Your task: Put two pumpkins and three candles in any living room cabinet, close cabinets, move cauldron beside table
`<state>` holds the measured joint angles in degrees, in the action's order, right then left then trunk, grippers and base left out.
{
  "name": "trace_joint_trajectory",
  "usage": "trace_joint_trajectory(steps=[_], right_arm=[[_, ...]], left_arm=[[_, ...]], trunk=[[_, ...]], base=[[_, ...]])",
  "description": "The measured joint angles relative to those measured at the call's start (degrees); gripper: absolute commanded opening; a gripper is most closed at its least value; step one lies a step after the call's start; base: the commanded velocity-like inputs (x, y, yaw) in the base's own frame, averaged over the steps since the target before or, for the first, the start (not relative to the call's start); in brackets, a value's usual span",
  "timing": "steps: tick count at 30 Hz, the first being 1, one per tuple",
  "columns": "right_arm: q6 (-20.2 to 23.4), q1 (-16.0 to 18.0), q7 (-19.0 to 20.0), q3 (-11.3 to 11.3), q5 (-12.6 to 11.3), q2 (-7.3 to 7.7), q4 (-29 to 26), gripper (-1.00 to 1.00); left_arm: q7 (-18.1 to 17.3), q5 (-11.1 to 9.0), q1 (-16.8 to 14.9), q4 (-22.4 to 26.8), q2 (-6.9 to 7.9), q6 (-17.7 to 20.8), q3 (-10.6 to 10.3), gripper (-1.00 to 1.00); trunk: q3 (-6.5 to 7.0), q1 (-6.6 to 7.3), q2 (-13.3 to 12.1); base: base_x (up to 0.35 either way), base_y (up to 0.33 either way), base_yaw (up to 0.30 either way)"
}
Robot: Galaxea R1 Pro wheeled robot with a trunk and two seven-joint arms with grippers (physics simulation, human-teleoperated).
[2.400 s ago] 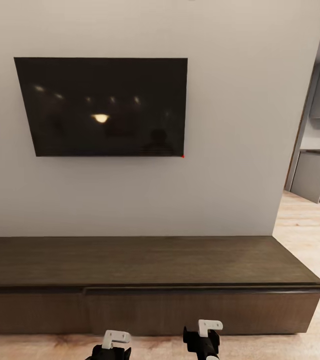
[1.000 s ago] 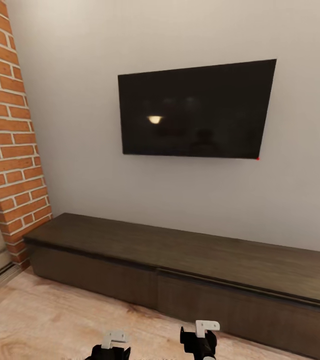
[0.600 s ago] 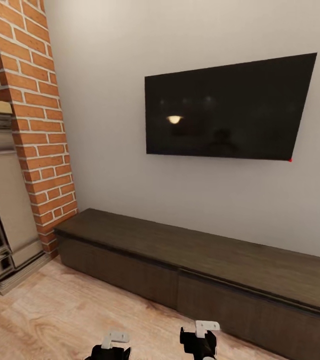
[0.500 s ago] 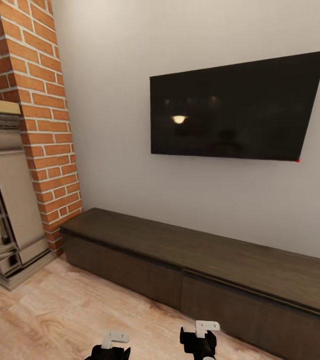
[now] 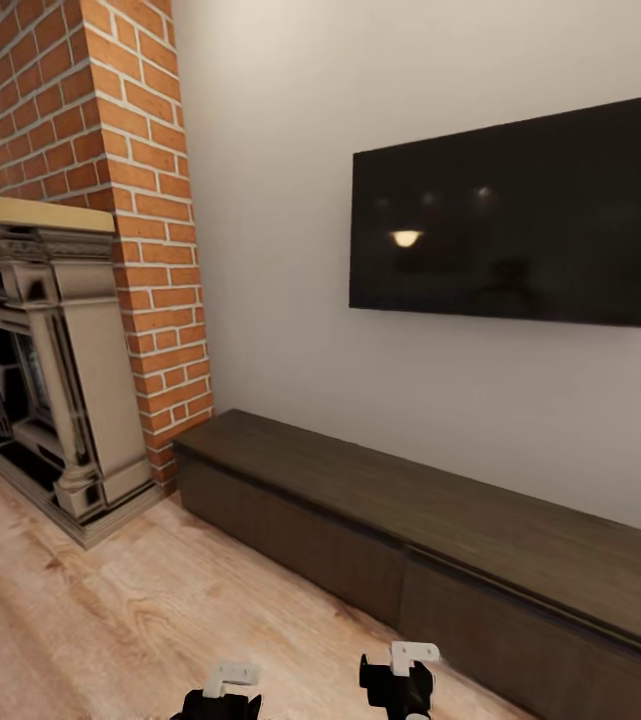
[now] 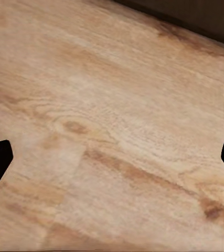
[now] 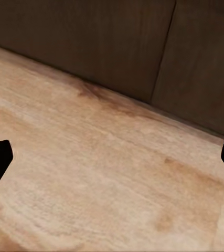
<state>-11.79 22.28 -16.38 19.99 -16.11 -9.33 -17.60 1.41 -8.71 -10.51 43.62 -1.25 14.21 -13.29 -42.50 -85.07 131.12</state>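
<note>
The cabinet (image 5: pixel 380 500) is a long, low dark-brown unit along the white wall, and its drawer fronts all sit flush and shut. Its front also appears in the right wrist view (image 7: pixel 91 42), and as a dark strip in the left wrist view (image 6: pixel 206 21). My left gripper (image 5: pixel 228 690) and right gripper (image 5: pixel 402 672) hang low over the wooden floor in front of it. Both are open with nothing between the fingers, as seen for the left gripper (image 6: pixel 112 160) and the right gripper (image 7: pixel 112 160). The pumpkins, candles, cauldron and table are out of view.
A black TV (image 5: pixel 520 230) hangs on the wall above the cabinet. A red brick chimney (image 5: pixel 140 220) with a beige fireplace surround (image 5: pixel 50 360) stands at the left. Pale wood floor (image 5: pixel 110 620) stretches before them.
The camera has swung to the left: the fireplace and brick column have come into view, and the TV and cabinet sit further right in the picture. Both grippers hold the same pose.
</note>
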Motion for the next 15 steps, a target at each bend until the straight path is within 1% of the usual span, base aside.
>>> trace_joint_trajectory(steps=[12, 15], right_arm=[[0.0, 0.0, 0.1, 0.0, 0.1, -0.11, 0.1, 1.0], [0.0, 0.0, 0.1, 0.0, 0.1, -0.11, 0.1, 1.0]], left_arm=[[0.0, 0.0, 0.0, 0.0, 0.0, -0.1, 0.1, 1.0], [0.0, -0.1, 0.0, 0.0, 0.0, -0.1, 0.1, 1.0]], trunk=[[0.0, 0.0, 0.0], [0.0, 0.01, 0.0]], base=[[0.002, 0.002, 0.293], [0.071, 0.142, 0.293]])
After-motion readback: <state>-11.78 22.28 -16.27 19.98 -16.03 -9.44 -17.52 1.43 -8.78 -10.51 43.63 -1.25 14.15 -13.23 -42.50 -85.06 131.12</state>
